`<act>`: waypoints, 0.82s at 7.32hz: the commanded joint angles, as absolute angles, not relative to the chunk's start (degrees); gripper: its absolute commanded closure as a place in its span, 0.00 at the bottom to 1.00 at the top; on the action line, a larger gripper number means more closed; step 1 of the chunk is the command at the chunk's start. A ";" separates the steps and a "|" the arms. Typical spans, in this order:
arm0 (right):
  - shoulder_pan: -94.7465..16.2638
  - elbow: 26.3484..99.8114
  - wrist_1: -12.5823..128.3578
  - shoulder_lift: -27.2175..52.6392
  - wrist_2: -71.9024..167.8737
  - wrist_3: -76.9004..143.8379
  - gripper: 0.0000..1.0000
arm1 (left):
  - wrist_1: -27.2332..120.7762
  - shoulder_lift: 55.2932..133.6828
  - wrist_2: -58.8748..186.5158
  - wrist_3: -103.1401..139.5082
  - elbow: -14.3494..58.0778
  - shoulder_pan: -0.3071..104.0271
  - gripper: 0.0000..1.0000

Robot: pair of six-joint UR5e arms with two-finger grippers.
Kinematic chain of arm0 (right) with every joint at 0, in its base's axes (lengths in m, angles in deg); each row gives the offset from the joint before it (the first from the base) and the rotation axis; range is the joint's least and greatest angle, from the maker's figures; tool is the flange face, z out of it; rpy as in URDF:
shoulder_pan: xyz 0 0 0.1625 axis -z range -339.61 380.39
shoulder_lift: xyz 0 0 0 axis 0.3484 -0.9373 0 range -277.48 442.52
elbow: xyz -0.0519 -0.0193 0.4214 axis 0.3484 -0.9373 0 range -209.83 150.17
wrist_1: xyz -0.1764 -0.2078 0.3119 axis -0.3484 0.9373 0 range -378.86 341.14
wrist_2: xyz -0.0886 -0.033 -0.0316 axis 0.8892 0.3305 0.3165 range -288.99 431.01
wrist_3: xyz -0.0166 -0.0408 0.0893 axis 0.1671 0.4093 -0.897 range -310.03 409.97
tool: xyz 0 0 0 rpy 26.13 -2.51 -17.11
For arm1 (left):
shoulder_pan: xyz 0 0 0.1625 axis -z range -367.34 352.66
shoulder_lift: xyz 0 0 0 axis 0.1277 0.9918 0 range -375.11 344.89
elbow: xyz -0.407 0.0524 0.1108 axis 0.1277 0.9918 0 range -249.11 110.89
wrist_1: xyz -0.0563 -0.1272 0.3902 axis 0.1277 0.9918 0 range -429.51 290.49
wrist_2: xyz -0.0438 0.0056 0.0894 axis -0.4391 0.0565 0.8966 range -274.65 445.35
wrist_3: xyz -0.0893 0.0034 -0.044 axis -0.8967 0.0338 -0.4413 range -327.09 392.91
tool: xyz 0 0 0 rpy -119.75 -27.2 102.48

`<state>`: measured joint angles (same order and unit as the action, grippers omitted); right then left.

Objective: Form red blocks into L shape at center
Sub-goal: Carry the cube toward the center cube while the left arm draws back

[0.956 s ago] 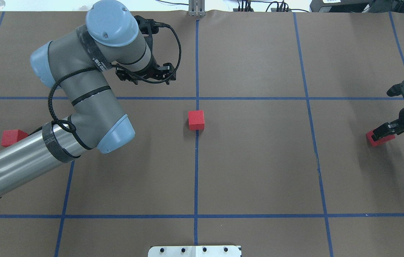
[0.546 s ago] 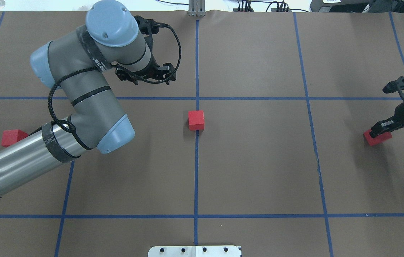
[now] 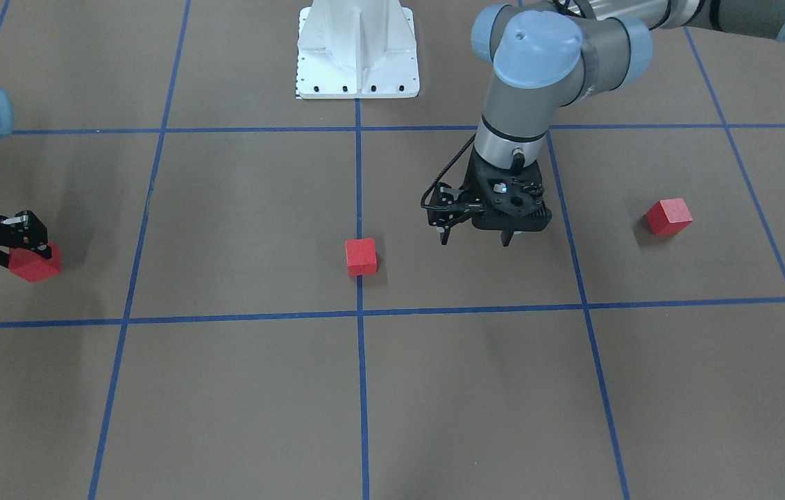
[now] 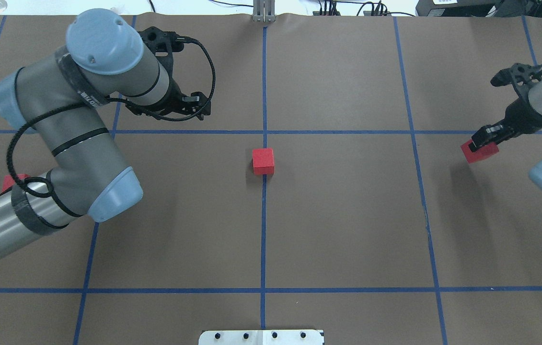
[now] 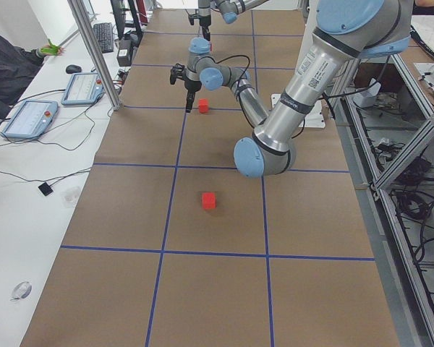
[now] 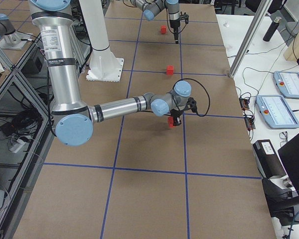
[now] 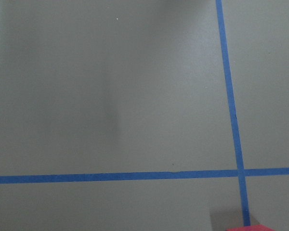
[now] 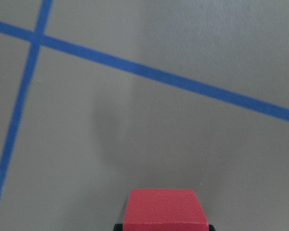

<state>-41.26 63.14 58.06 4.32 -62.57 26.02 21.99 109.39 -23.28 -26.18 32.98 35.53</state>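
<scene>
Transport step, I judge: the right gripper (image 4: 485, 139) is clamped on a small matte red cube (image 4: 479, 153) near the brown tabletop's (image 4: 347, 230) right edge. Next, set it touching the red cube at centre (image 4: 263, 161). The left gripper (image 3: 475, 242) hangs apart, empty.

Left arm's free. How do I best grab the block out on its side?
From straight above with the left gripper, fingers on two opposite side faces of the block. It lies flat and alone, turned off the grid lines, so twist the wrist to match.

Brown paper (image 4: 347, 215) covers the table, crossed by blue tape lines (image 4: 263, 239). Alongside runs a white bench (image 5: 29, 238) carrying tablets (image 5: 29, 118), with aluminium posts (image 5: 94, 50) at its edge.
</scene>
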 commanded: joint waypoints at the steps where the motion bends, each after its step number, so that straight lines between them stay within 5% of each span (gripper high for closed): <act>1: -40.97 60.72 78.43 23.63 -63.21 24.15 1.00 | 21.99 97.71 -28.95 -18.72 41.52 40.18 0.01; 3: -36.68 53.45 78.70 35.26 -62.77 10.74 1.00 | 22.69 90.48 -30.22 -11.50 43.83 43.10 0.01; 6: -29.98 53.39 78.43 41.46 -57.49 2.17 1.00 | 22.78 89.13 -31.72 -10.33 43.92 44.34 0.01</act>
<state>-31.99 52.82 78.34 39.38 -58.77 5.39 22.75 89.49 -31.26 -10.66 43.90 44.03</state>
